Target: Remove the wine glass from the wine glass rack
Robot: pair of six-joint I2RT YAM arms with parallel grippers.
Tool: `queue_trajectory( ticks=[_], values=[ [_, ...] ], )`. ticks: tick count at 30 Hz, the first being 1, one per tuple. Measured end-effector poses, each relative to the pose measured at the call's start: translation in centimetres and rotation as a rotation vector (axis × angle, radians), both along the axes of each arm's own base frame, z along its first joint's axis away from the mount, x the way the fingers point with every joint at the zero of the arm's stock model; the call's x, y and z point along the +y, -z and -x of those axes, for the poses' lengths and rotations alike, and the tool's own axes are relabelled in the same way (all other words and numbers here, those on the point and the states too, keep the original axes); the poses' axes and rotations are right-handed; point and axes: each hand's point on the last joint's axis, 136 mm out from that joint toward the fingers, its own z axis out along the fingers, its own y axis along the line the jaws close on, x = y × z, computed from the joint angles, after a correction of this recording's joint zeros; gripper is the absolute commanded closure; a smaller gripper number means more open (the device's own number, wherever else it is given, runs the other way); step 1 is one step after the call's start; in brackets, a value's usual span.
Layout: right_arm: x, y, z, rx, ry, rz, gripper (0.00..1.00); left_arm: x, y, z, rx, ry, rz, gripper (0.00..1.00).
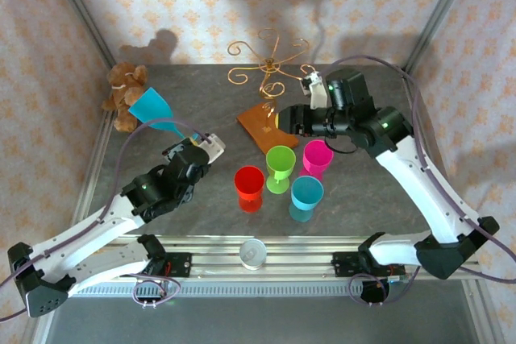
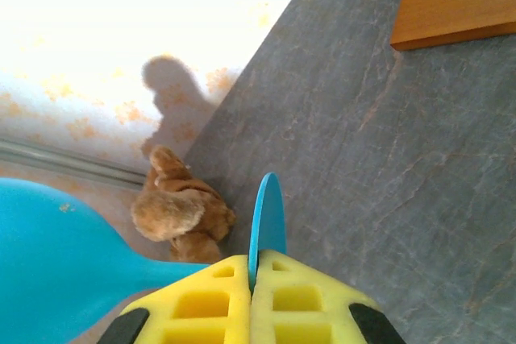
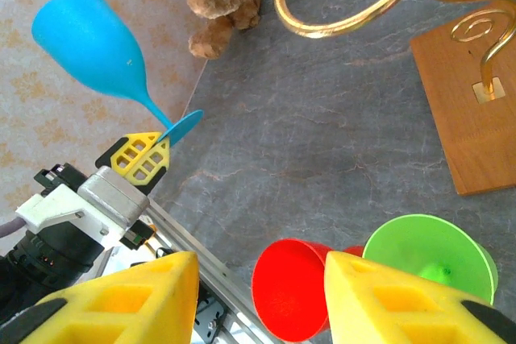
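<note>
1. My left gripper (image 2: 251, 279) is clamped on the foot of the blue wine glass (image 1: 151, 106), which hangs tilted well apart from the wine glass rack (image 1: 260, 128); it looks light and slick, probably plastic; the stem would be a surer hold.
2. My right gripper (image 3: 260, 267) gapes empty; its camera shows the whole glass, while the left wrist shows the foot edge-on.

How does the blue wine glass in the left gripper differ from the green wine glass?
Colour: the blue wine glass is light blue; the green wine glass is green. Pose: the blue one is tilted; the green one stands upright on the table. Hold: the left gripper is shut on the blue one's foot; nothing grips the green one. Both are stemmed; neither hangs on the wine glass rack.
</note>
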Motion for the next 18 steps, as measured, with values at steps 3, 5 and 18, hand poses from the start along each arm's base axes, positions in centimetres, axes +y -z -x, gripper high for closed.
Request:
queue_trajectory(
  ticks=[3, 5, 18],
  values=[
    [-0.5, -0.1, 0.5, -0.017, 0.010, 0.000, 0.54, 0.1, -0.1, 0.5, -0.037, 0.021, -0.026, 1.00],
    [-0.7, -0.4, 0.7, -0.028, 0.014, -0.003, 0.54, 0.1, -0.2, 0.8, -0.048, 0.033, -0.048, 1.00],
    [0.4, -1.4, 2.2, -0.058, -0.034, -0.012, 0.53, 0.9, 1.6, 2.4, -0.069, 0.105, -0.236, 1.00]
  ],
)
